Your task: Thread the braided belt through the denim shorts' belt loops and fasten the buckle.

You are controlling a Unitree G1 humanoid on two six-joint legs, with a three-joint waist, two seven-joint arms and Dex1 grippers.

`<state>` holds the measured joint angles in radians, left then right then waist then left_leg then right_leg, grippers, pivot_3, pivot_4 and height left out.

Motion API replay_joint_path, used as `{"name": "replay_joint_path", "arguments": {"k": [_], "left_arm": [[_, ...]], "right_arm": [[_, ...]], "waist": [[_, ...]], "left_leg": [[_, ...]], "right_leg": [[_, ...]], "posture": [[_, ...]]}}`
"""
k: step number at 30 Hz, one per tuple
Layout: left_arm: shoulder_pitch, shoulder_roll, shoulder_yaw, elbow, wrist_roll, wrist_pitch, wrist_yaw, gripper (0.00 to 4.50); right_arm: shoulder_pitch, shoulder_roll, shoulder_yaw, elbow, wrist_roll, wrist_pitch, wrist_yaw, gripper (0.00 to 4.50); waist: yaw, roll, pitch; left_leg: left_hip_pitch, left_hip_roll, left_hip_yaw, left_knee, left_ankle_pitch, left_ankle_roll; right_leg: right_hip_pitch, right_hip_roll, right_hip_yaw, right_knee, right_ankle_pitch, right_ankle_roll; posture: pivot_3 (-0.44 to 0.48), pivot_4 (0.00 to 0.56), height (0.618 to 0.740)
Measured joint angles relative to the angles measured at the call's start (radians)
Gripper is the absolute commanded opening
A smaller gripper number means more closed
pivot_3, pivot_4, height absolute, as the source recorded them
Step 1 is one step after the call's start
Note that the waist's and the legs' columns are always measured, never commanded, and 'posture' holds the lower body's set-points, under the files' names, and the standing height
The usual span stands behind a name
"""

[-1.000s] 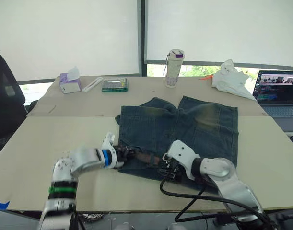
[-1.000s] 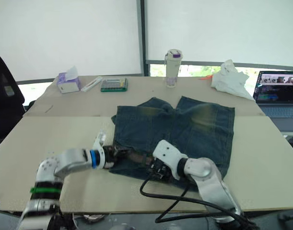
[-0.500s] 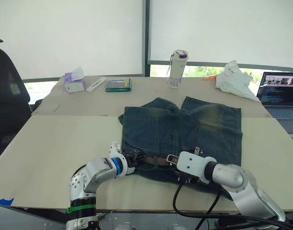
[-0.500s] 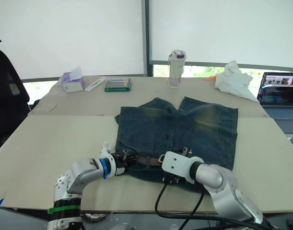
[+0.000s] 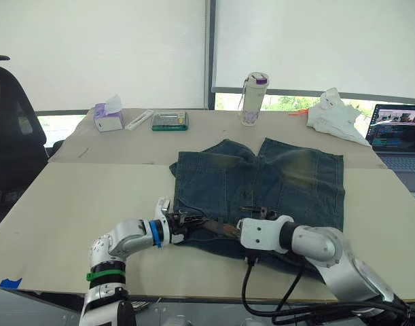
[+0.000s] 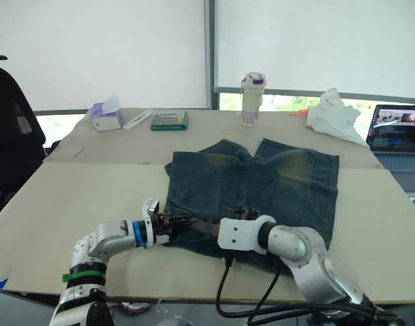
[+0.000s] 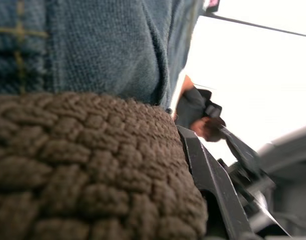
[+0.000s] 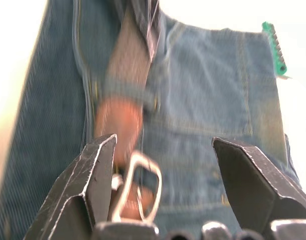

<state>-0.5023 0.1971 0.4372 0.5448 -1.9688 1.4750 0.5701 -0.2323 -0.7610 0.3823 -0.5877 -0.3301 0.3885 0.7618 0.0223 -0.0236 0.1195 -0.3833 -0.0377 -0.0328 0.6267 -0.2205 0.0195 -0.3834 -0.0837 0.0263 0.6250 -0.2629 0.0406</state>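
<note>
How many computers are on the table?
1. A laptop sits open at the table's far right edge, beyond the denim shorts. More could be hidden outside the picture.

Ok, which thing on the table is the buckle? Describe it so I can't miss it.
Find the denim shorts in the middle of the table, then the brown belt along their near waistband. The buckle is the small silvery metal frame at the belt's end, between the right gripper's open fingers, the only shiny metal there.
</note>
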Motion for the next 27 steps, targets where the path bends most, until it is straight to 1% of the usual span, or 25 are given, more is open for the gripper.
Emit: {"name": "replay_joint_path", "arguments": {"k": [2, 5, 8, 13, 16, 21, 27], "left_arm": [[-0.005, -0.005, 0.004, 0.02, 0.0, 0.008, -0.022, 0.0], [-0.005, -0.028, 0.009, 0.018, 0.0, -0.005, -0.021, 0.0], [-0.003, -0.05, 0.013, 0.005, 0.0, -0.015, -0.01, 0.0], [0.004, -0.099, 0.015, -0.044, 0.002, -0.04, 0.03, 0.0], [0.011, -0.139, 0.027, -0.086, 0.004, -0.066, 0.069, 0.0], [0.016, -0.219, 0.056, -0.158, 0.006, -0.11, 0.157, 0.0], [0.021, -0.267, 0.084, -0.209, 0.006, -0.14, 0.244, 0.0]], "right_arm": [[0.009, -0.035, -0.004, 0.0, -0.006, -0.041, 0.011, 3.36], [0.024, -0.061, -0.01, 0.0, -0.019, -0.088, 0.024, 3.36], [0.035, -0.055, -0.01, 0.0, -0.033, -0.108, 0.023, 3.36], [0.038, -0.006, -0.007, 0.011, -0.066, -0.128, 0.004, 3.36], [0.038, 0.005, -0.007, 0.023, -0.084, -0.133, 0.001, 2.55], [0.039, 0.029, -0.004, 0.033, -0.102, -0.148, 0.0, 2.55], [0.039, 0.03, -0.033, 0.026, -0.099, -0.148, 0.011, 2.55]], "waist": [[0.003, 0.0, 0.0], [0.007, 0.0, 0.0], [0.013, 0.0, 0.0], [0.022, 0.0, 0.0], [0.023, 0.0, 0.0], [0.023, -0.001, 0.001], [0.02, -0.001, 0.001]], "left_leg": [[0.0, 0.0, -0.001, 0.0, 0.0, 0.0], [-0.001, 0.0, -0.002, 0.0, 0.0, -0.001], [-0.001, 0.0, -0.003, 0.0, 0.0, -0.001], [-0.004, -0.003, -0.006, 0.0, 0.0, -0.002], [-0.005, -0.003, -0.008, 0.001, 0.0, -0.003], [-0.007, -0.003, -0.01, 0.0, 0.002, -0.004], [-0.007, -0.003, -0.01, 0.0, 0.002, -0.004]], "right_leg": [[0.0, -0.001, -0.001, 0.0, 0.0, 0.0], [0.0, -0.002, -0.001, 0.0, 0.0, 0.0], [0.0, -0.004, -0.002, 0.0, 0.0, 0.0], [-0.001, -0.007, -0.006, -0.001, 0.0, 0.001], [-0.001, -0.008, -0.008, -0.002, 0.0, 0.0], [-0.001, -0.007, -0.01, -0.002, 0.0, 0.0], [-0.001, -0.007, -0.01, -0.002, 0.0, 0.0]], "posture": [[0.0, 0.15, 0.74], [0.0, 0.15, 0.74], [0.0, 0.15, 0.74], [0.0, 0.15, 0.74], [0.0, 0.15, 0.74], [0.0, 0.15, 0.74], [0.0, 0.15, 0.74]]}}
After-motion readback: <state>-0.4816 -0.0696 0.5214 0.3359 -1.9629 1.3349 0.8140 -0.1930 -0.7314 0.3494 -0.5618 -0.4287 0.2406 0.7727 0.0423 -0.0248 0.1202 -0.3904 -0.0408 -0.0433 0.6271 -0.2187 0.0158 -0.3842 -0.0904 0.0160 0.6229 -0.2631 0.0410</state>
